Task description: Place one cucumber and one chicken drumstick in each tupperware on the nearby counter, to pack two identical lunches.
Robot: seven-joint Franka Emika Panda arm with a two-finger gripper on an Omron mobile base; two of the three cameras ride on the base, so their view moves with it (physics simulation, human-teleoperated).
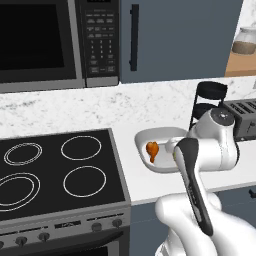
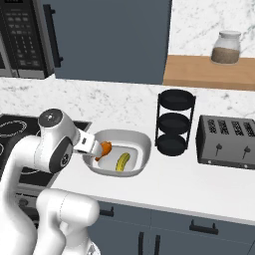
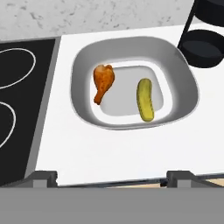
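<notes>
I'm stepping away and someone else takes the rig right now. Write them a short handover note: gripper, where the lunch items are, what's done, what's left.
Gripper: open, empty, hovering above the tupperware.
Tupperware: on the white counter between the stove and the black tiered rack.
Inside it: one chicken drumstick and one cucumber, lying apart.
Done: this lunch looks packed.
Left: a second tupperware, which is not visible here, still needs checking or filling.

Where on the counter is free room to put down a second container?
Bare white counter runs in front of the tupperware, the black tiered rack and the toaster. A narrower strip lies between the stove and the tupperware. It is crowded behind, where rack and toaster stand close; inside the tupperware lie the drumstick and cucumber.
</notes>
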